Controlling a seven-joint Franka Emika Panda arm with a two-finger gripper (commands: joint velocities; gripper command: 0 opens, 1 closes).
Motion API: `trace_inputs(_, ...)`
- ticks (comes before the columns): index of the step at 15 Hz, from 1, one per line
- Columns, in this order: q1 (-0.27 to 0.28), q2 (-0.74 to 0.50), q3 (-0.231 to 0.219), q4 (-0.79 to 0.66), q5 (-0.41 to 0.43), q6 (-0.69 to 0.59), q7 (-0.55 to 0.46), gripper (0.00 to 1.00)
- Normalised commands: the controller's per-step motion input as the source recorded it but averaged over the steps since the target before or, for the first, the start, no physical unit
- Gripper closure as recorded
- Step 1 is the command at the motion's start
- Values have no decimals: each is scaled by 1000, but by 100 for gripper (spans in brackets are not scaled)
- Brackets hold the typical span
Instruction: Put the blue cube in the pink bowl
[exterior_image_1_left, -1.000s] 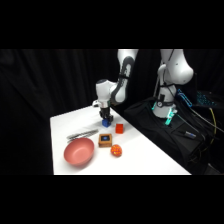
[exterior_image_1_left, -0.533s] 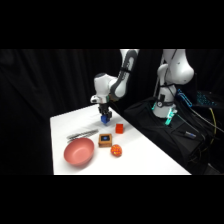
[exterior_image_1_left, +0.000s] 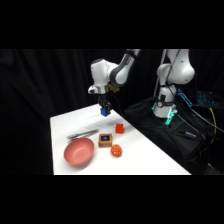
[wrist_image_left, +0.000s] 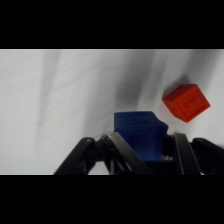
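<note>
Cube is off the table. My gripper (exterior_image_1_left: 105, 111) is pinching the blue cube (exterior_image_1_left: 104, 112), and the arm has lifted it clear over the past second: earlier the gripper sat low, close to the table surface near the red cube (exterior_image_1_left: 119, 128); now it hangs well above the white table (exterior_image_1_left: 150, 155) at the far side.

Wrist view confirms the hold: the blue cube (wrist_image_left: 139, 135) sits between the fingers (wrist_image_left: 182, 152), slightly skewed, with bare table below and the red cube (wrist_image_left: 186, 102) off to one side.

I judge the grasp and lift done; transport is what remains. The pink bowl (exterior_image_1_left: 79, 152) lies at the near left corner, well apart from the gripper. Between here and there sit the metal tongs (exterior_image_1_left: 82, 134) and the brown block with a blue top mark (exterior_image_1_left: 105, 139); the orange ball (exterior_image_1_left: 116, 150) is beside that block. Current height looks enough to pass over them. Risk I see: the skewed cube could slip while travelling.
</note>
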Motion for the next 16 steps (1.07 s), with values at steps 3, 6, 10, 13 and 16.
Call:
trace_inputs(3,198,-146,-41,205,-194,-422,333,77)
trace_inputs(6,194,35,16,336,-174,-385,323,77)
trace_inputs(10,165,254,49,493,-178,-352,290,77)
trace_inputs(13,118,406,44,606,-174,-312,210,77)
trace_inputs(16,68,434,36,650,-114,-272,120,77)
